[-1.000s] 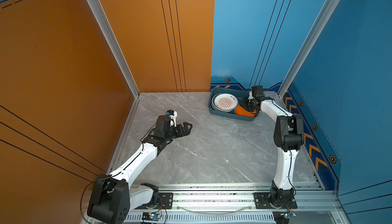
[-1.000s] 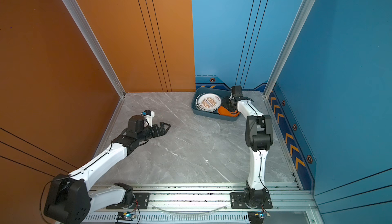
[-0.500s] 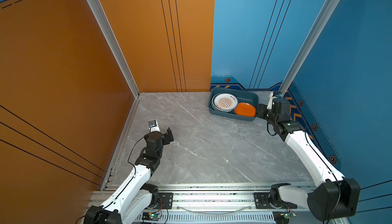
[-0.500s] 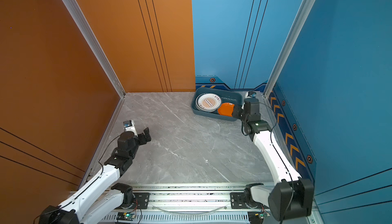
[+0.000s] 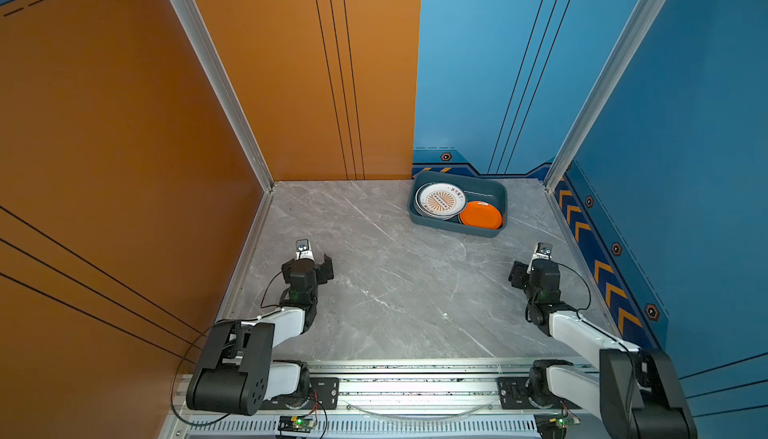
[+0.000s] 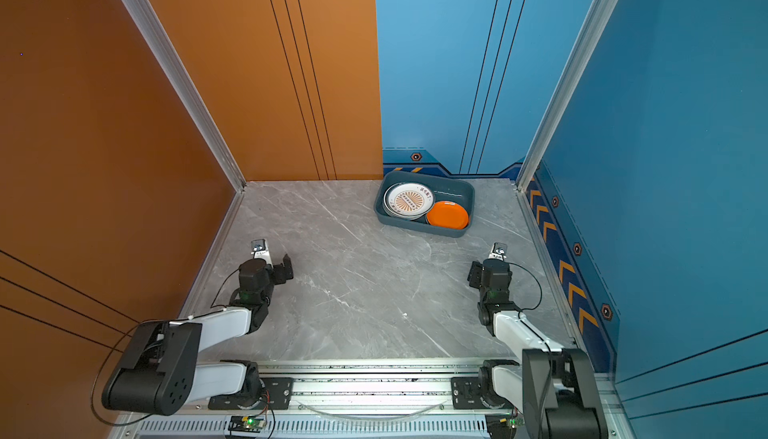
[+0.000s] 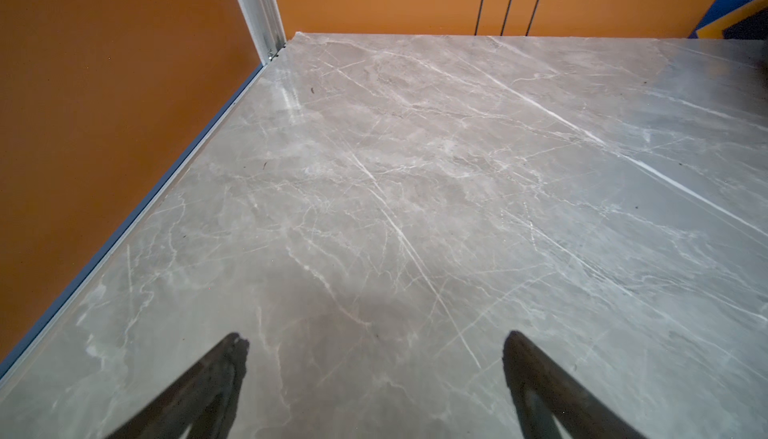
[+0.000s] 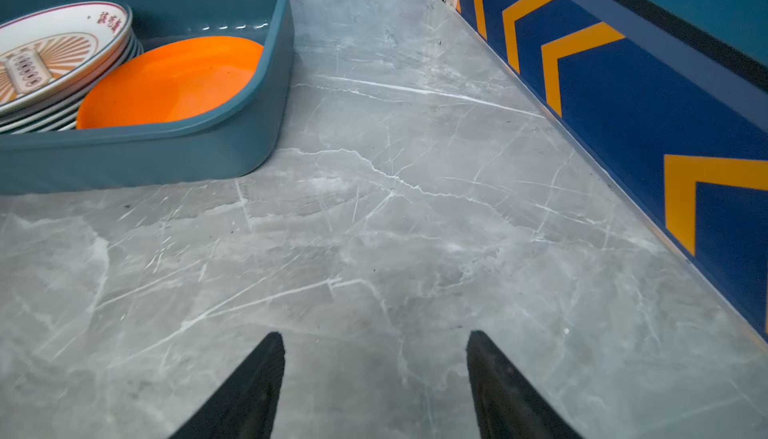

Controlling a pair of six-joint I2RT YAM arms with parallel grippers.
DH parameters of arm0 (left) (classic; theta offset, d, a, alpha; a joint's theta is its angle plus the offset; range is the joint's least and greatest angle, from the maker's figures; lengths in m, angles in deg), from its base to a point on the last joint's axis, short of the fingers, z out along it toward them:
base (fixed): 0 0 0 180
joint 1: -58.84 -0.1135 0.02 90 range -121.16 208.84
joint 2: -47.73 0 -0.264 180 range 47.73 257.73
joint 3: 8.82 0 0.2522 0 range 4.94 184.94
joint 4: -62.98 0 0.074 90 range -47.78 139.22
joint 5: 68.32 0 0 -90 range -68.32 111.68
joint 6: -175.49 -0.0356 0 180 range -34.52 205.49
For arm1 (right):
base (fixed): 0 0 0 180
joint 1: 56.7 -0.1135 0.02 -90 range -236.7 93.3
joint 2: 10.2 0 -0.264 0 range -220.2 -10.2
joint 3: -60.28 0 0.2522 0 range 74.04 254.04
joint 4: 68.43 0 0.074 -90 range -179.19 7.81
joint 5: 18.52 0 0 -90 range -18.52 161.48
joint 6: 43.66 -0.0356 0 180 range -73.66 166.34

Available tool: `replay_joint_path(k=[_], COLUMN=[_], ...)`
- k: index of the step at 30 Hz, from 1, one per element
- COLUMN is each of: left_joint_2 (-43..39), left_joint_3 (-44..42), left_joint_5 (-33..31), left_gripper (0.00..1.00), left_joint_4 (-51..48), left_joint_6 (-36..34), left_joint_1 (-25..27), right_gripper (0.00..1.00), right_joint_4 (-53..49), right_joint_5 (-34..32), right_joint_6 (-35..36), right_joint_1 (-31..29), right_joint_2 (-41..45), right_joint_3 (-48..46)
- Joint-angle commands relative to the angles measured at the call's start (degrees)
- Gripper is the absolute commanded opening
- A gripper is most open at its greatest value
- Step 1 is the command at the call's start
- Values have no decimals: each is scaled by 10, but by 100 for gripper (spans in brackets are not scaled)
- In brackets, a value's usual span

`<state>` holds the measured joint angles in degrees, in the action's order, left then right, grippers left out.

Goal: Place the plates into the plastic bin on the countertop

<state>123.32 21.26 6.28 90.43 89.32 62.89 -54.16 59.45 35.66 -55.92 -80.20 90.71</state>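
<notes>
Our left gripper (image 7: 376,339) and right gripper (image 8: 374,337) gape empty. Glossy round plates (image 8: 50,50) in the teal plastic bin (image 8: 166,158) look stiff, slick, breakable; we'd pinch rims.

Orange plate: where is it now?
In both top views, the orange plate lies inside the plastic bin, far right of the countertop, beside the sunburst-topped plate stack.

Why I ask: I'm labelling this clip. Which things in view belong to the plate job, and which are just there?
Job:
- plastic bin
- white sunburst plate, topping a stack in the bin
- orange plate, beside that stack, also in the bin
- countertop
- left gripper and right gripper, both open and empty

Just there:
- orange wall
- blue wall
- chevron stripe
- base rail
</notes>
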Motion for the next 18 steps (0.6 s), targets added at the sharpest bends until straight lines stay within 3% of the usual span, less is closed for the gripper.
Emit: replay_joint_path(k=[1,6,7,9,10,12,18], left_joint_2=[11,162,152,123,132,141,137], left_joint_3=[15,-21,-28,2,17,34,44], left_joint_5=[57,74,118,123,125,136,116], left_gripper=[98,98,98,98,98,98,98], left_joint_4=[58,301,285,191,178,159,135], left_joint_6=[-38,0,2,6,0,-12,-22], left_joint_1=[-14,-57,-69,-73,-68,-62,-49], right_gripper=[77,78,80,86,100,100,100], right_joint_4=[200,336,342,315,299,231,228], right_joint_5=[17,11,8,18,16,5,-23], right_joint_6=[10,21,21,27,35,47,67], right_joint_1=[10,7,6,3,-3,-17,-38], right_joint_2=[-44,-143,-155,-167,-172,-173,-177], right_joint_3=[-11,-30,-27,-10,4,40,45])
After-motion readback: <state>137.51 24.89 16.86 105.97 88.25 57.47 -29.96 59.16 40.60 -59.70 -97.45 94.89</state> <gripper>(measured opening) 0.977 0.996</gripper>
